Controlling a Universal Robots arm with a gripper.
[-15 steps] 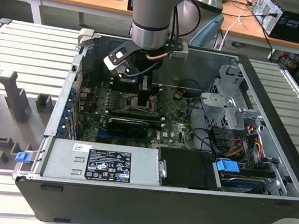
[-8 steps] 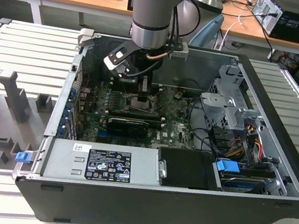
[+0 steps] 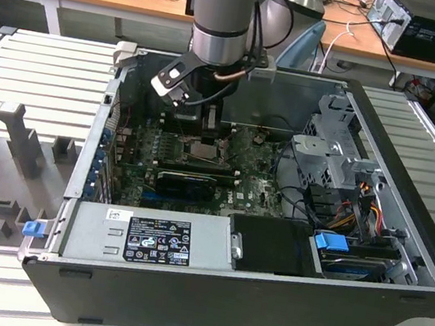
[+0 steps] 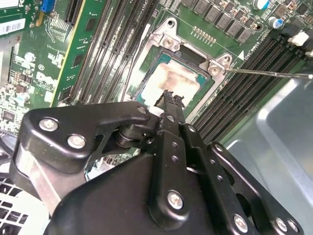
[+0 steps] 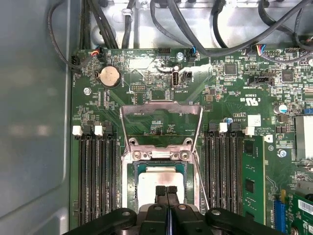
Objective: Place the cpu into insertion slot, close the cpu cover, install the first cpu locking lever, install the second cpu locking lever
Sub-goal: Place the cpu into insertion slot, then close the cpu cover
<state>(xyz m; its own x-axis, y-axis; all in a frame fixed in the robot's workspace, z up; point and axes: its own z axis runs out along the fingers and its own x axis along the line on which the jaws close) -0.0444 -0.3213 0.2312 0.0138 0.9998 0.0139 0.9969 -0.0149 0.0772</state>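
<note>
Cpu (image 5: 160, 180) lies flat in slot (image 5: 132, 186), just left of the exterior view's centre. Gripper (image 5: 166, 190) is pressed together and empty, tips at the cpu face. Cover (image 5: 142, 110) is open, swung back. Judgement: seating check. Press lightly and straight down, no sideways drag, keeping the cpu square in the rim.

Exterior view, lower middle of frame: black label (image 3: 157, 240) with white print and small symbols on the power supply (image 3: 208, 248). A white sticker (image 3: 118, 214) sits at the label's upper-left corner. I can read neither.

First wrist view: white printed marks (image 5: 252, 101) and a white sticker (image 5: 254, 120) on the motherboard (image 5: 146, 93), too fine for me to read.

Second wrist view: a barcode sticker (image 4: 12, 27), also unreadable. A plain white triangle (image 4: 240, 55) is printed by a corner of the insertion slot (image 4: 168, 41).
</note>
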